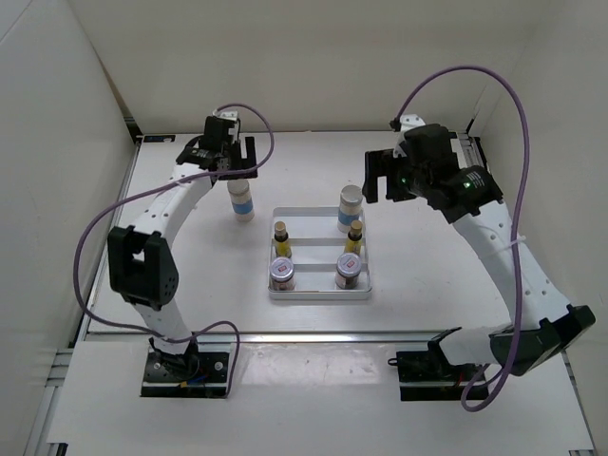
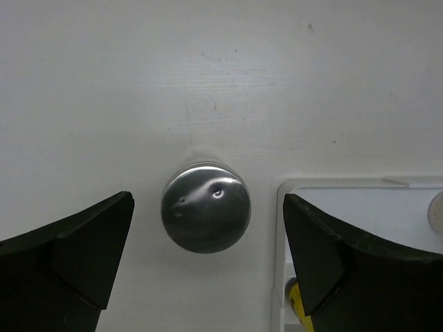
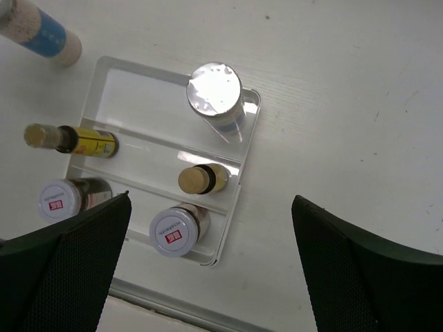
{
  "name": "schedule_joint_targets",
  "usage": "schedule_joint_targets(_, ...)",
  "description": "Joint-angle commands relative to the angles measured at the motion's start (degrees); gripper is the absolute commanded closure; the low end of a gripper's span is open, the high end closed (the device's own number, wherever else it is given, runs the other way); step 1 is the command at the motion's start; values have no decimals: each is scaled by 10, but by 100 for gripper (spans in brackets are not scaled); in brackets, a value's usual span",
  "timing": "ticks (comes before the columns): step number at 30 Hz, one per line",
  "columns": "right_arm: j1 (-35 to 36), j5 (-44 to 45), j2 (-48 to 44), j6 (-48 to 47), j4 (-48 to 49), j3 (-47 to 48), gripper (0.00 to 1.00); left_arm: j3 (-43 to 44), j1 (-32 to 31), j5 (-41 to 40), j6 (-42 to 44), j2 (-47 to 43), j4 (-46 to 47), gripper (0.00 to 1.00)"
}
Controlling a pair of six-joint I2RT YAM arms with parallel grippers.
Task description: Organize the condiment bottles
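Note:
One white bottle with a blue band (image 1: 243, 202) stands on the table left of the white tray (image 1: 318, 294). My left gripper (image 1: 235, 168) is open right above it. In the left wrist view its grey cap (image 2: 205, 207) lies between the spread fingers (image 2: 83, 256), touching neither. The other white bottle (image 1: 351, 206) stands in the tray's back right. Two yellow bottles (image 1: 281, 238) (image 1: 354, 237) fill the middle row and two silver-lidded jars (image 1: 282, 274) (image 1: 347, 271) the front row. My right gripper (image 1: 382, 182) is open and empty, high beside the tray's back right corner.
White walls close the table at the back and both sides. A metal rail runs just before the tray (image 3: 228, 238). The tray's back left compartment (image 3: 138, 104) holds nothing. Purple cables loop from both arms.

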Motion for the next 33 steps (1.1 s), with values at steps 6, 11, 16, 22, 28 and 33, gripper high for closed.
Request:
schedule_joint_targets(6, 3, -1, -50, -1, -21, -60, 0, 15, 30, 89, -15, 47, -40, 0)
schedule_joint_targets(11, 3, -6, -56, 4, -26, -66, 0, 20, 30, 100, -15, 71, -40, 9)
schedule_joint_targets(16, 3, -6, -67, 4, -31, -66, 0, 32, 30, 100, -15, 66, -40, 45)
schedule_joint_targets(22, 3, -6, -67, 4, -36, -71, 0, 98, 13, 79, -15, 11, -77, 72)
schedule_joint_targets(28, 3, -6, -67, 4, -36, -82, 0, 159, -27, 136, -1, -43, -100, 71)
schedule_joint_targets(33, 3, -12, -67, 10, -36, -93, 0, 122, -68, 195, 19, -36, -100, 71)
